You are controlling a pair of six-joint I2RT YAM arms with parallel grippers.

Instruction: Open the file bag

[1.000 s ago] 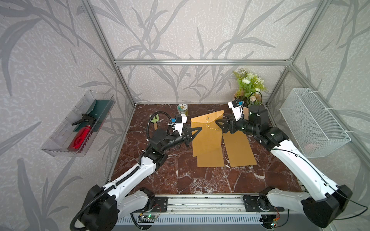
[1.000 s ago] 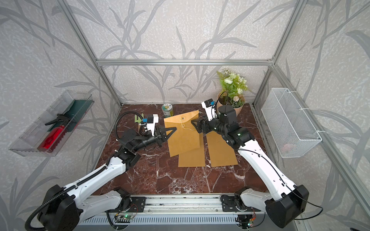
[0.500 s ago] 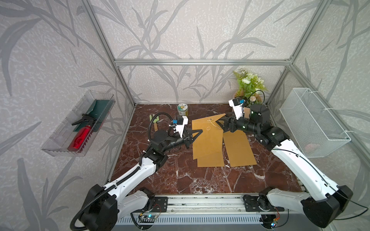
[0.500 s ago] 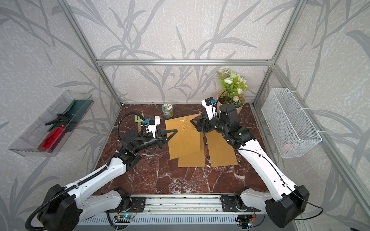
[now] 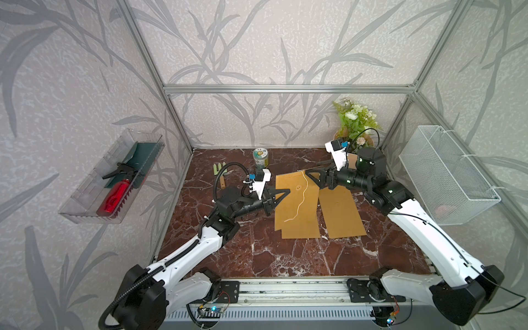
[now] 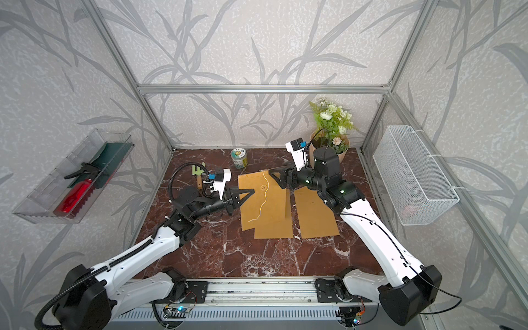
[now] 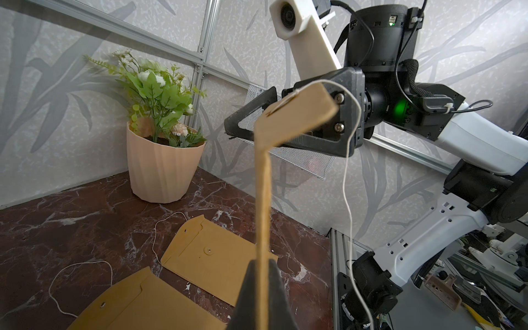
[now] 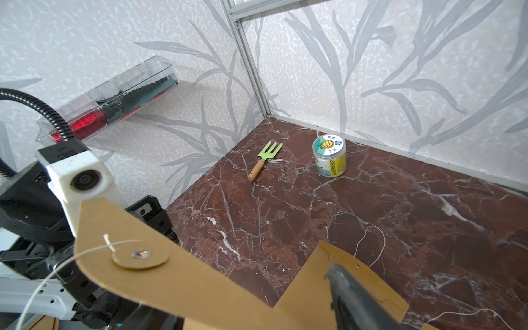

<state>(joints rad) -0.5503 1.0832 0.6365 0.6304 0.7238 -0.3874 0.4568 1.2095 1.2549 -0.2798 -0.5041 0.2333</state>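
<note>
Marble table (image 5: 257, 257) fills the floor of the cage, and I see the file bag (image 5: 294, 211) held off it near the centre. My left gripper (image 5: 287, 191) is clamped on the bag's 9 o'clock edge. My right gripper (image 5: 313, 179), at the bag's 1 o'clock corner, has its jaws apart with the bent flap (image 7: 297, 114) between them. White string (image 5: 300, 200) hangs loose from the flap

Brown file bag (image 5: 289, 217) between left end effector (image 5: 287, 191) and right end effector (image 5: 314, 179)
</note>
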